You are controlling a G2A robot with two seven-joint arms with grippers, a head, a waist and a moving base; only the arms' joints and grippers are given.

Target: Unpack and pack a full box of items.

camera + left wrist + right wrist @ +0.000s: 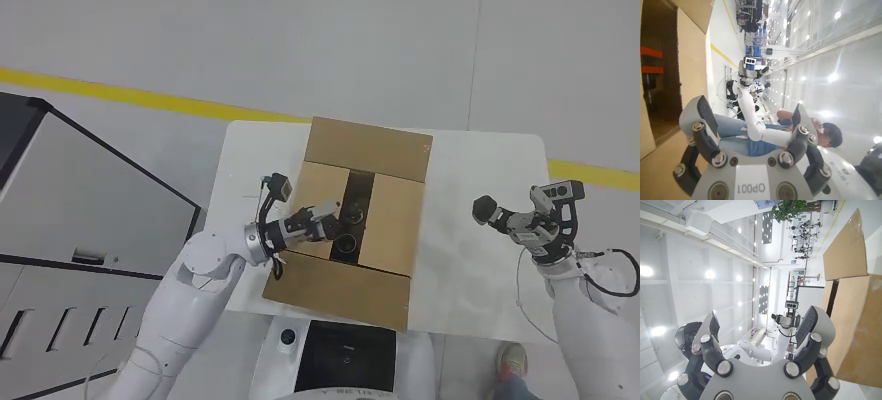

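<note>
**1. Box state.** I found the box [390, 225] [691, 56] [853, 313] standing on the table [480, 290]. Its two outer flaps lay spread outward and its two inner flaps were folded partly over the opening. Between the inner flaps ran a narrow gap, and through it I saw dark round items [349, 241] inside the box. I could not tell what they were.

**2. Left gripper [335, 212] [751, 106].** It hung over the box, above the inner flap on its own arm's side, with its tips at the edge of the gap. Its fingers were spread and nothing lay between them.

**3. Right gripper [483, 210] [762, 313].** It hung well apart from the box, on the side opposite the left arm. It was released and empty.

**4. Stage.** With the items inside the box, I judged that unpacking had not yet begun.

**5. Hazards.**
- The gap looked narrow for spread fingers. A straight descent could land a finger on a flap edge and press the flap down onto the items.
- A sideways push on a flap could slide the box, since the right gripper was too far from the box to brace it.
- A flap pushed aside could spring back over the opening and trap the gripper or hide the items.
- A round item could slip out of an off-centre grasp.
</note>
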